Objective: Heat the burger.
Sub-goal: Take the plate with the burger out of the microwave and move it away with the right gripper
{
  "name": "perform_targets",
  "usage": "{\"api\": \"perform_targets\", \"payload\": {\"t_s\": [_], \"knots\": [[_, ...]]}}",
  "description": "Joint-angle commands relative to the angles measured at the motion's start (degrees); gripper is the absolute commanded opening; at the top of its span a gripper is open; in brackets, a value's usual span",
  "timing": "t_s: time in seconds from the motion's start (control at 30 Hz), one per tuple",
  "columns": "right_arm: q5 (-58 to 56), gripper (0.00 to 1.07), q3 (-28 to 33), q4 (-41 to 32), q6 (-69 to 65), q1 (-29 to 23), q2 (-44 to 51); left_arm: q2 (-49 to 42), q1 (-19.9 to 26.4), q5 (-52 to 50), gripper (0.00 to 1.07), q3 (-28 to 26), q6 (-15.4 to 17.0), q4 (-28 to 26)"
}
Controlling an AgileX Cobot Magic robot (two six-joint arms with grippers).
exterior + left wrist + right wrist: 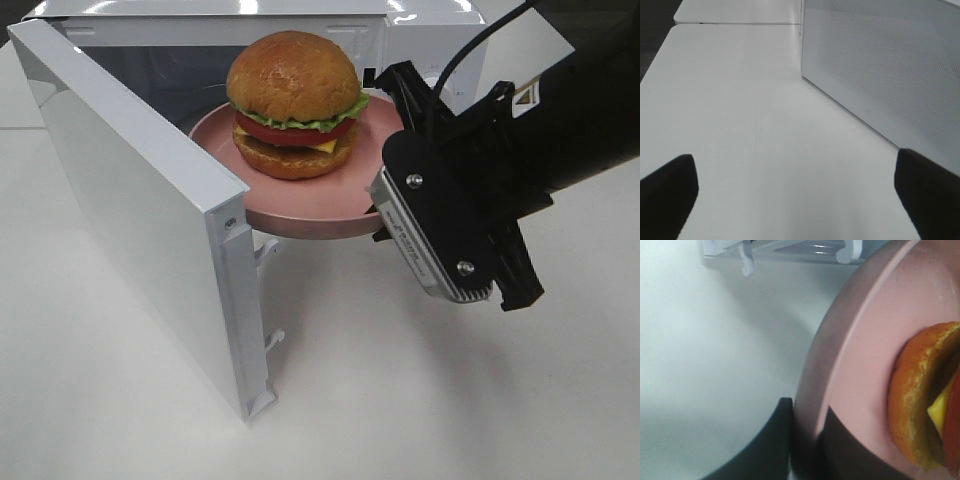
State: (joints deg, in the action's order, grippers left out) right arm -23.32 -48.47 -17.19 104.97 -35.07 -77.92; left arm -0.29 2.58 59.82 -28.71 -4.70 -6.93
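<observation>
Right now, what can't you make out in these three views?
- Exterior high: the microwave interior floor, hidden by the plate and burger; the right gripper tips, covered by the wrist.
- Left wrist: the left gripper tips cut off by the edge; microwave side fills only the upper right, no burger.
- Right wrist: burger cropped and blurred.

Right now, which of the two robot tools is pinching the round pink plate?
The right tool, shut on the round pink plate's rim. The left tool hangs open over the bare white table.
</observation>
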Motion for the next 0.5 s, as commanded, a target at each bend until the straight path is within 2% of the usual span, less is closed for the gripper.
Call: {"api": "perform_targets", "payload": {"t_s": [0.03,0.17,0.5], "knots": [[3.15,0.0,1.95,-0.4,-2.01,0.11,4.41,-1.32,0.0,-0.52,1.0,0.17,0.29,-0.4],[3.15,0.0,3.78,0.92,-3.5,0.11,6.82,-1.32,0.0,-0.52,1.0,0.17,0.29,-0.4],[0.8,0.0,7.28,10.08,-13.46,0.11,14.27,-1.32,0.0,-0.52,1.0,0.17,0.29,-0.4]]}}
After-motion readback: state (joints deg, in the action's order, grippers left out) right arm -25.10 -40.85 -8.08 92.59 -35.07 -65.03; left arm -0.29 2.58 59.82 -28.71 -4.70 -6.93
